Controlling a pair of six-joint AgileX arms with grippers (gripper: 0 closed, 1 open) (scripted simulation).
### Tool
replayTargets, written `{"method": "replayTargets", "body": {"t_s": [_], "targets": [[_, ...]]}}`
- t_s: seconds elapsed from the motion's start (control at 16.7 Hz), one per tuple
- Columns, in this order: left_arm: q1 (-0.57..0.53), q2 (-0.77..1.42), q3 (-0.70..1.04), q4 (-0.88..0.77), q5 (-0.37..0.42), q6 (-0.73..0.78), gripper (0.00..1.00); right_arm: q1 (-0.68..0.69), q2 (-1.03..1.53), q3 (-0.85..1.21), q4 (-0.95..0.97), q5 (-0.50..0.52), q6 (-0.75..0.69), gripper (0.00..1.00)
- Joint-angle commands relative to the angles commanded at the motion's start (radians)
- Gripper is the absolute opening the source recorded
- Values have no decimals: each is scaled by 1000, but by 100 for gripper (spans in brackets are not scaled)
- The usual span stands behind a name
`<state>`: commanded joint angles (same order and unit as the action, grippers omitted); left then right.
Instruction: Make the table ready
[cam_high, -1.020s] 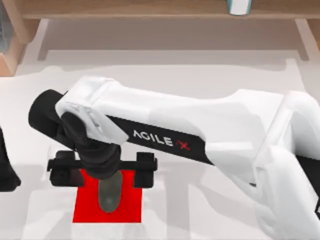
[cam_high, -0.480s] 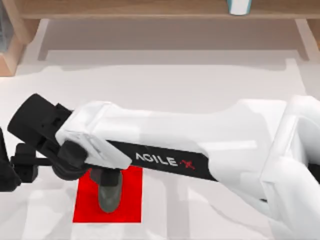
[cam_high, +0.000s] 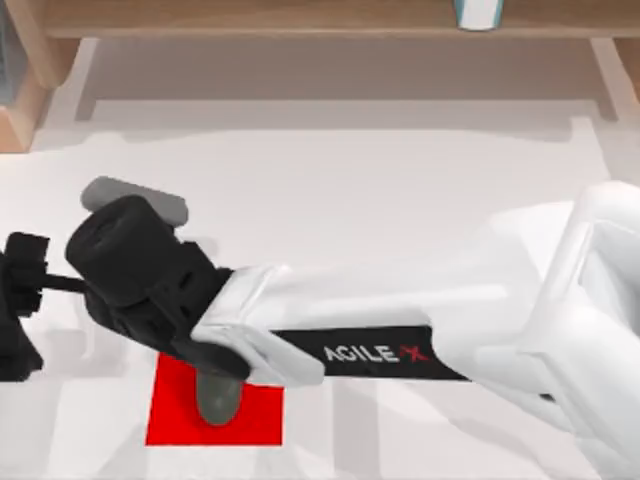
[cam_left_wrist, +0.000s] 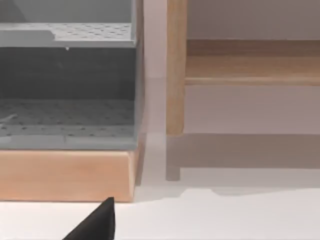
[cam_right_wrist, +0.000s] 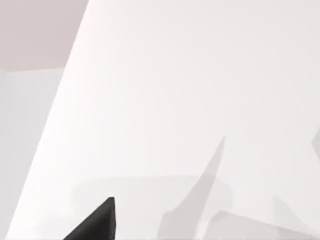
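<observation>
- Top view: the table (cam_high: 380, 180), plain and white, spreads under everything, from the wooden shelf (cam_high: 250, 15) along its far edge to the near edge
- A red mat (cam_high: 255, 415) lies flat on the table at the near left, and a grey oval piece (cam_high: 218, 398) rests on it with its long axis running far to near
- The right arm (cam_high: 450, 330) reaches across from the right side, its black wrist over the mat's far left corner, so the grey piece lies just nearward of it
- The right gripper (cam_high: 30, 270) juts out towards the left edge, away from the piece and holding nothing I can see; whether its jaws are parted or closed I cannot tell
- The left arm (cam_high: 12, 355) sits parked at the left edge, near the mat but apart from it
- A pale cup (cam_high: 478, 12) stands on the shelf towards the right; if it is wanted next, I judge the right arm the nearer
- Left wrist view: the left gripper (cam_left_wrist: 100, 222) shows as a dark wedge above the table (cam_left_wrist: 240, 215), facing a grey rack (cam_left_wrist: 67, 75) and the shelf post; how its jaws stand I cannot tell
- Right wrist view: bare table (cam_right_wrist: 165, 100) with soft shadows and a dark wedge of the right gripper (cam_right_wrist: 100, 222)
</observation>
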<state>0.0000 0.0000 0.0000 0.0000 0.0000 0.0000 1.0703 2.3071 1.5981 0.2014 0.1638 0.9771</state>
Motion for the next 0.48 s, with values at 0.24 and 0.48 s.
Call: {"method": "replayTargets", "body": {"t_s": [0.24, 0.48], "targets": [[0, 0, 0, 0, 0, 0, 100, -71, -69, -200, 433, -24, 6, 100], [0, 0, 0, 0, 0, 0, 100, -204, -138, -414, 799, -93, 47, 100]]}}
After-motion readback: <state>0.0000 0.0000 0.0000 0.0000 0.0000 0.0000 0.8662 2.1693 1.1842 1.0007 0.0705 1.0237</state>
